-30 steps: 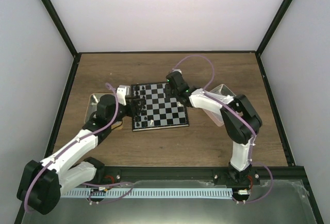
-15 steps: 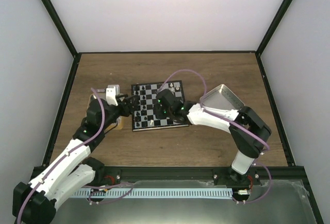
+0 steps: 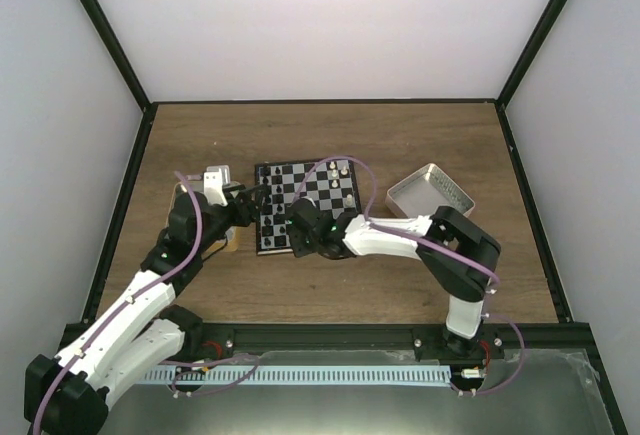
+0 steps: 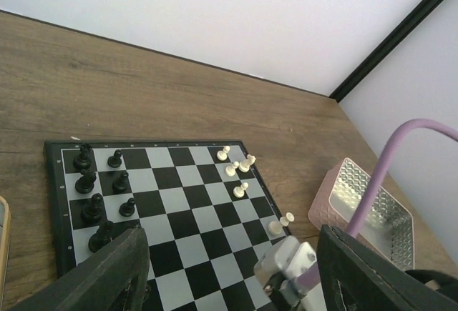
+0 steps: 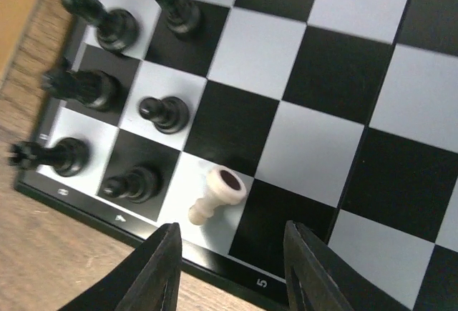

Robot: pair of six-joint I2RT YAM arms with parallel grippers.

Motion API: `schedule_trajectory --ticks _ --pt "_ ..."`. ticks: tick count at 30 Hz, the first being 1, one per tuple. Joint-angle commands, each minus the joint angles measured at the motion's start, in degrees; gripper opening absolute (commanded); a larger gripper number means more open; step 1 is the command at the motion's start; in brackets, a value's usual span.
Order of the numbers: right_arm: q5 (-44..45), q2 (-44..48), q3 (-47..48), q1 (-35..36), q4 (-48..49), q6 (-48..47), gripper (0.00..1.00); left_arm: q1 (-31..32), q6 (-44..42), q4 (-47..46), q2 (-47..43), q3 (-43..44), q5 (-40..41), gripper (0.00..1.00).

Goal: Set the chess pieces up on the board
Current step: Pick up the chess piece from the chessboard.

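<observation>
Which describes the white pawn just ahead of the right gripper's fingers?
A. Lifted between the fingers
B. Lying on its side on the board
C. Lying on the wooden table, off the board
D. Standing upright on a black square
B: the right wrist view shows the white pawn tipped over on the board, its round base showing, just ahead of the open right gripper, which is not clamped on it.

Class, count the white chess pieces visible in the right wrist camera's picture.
1: a white piece lies tipped on a light square at the board's edge, beside the black pieces. Others may sit outside this view.
</observation>
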State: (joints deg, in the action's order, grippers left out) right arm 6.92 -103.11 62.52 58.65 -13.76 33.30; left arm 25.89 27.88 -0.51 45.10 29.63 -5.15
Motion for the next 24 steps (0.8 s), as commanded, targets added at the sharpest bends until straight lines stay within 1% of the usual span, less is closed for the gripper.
schedule_trajectory --ticks 1,14,19,24 --pt "3.37 -2.46 3.28 0.9 -1.98 0.19 0.4 0.19 -0.35 -0.24 -0.37 0.89 0.01 0.66" --pt "5.08 -6.35 6.51 1.0 -3.03 -0.05 0.4 0.21 -1.08 -0.55 0.91 0.52 0.49 0.67" --pt "8.1 -7.54 7.39 1.19 -5.19 -0.49 0.4 0.21 -1.16 -0.72 1.31 0.61 0.46 0.67" --pt "10.02 -6.66 5.72 1.16 -6.79 -0.95 0.32 0.21 -1.25 -0.63 1.38 0.5 0.57 0.67"
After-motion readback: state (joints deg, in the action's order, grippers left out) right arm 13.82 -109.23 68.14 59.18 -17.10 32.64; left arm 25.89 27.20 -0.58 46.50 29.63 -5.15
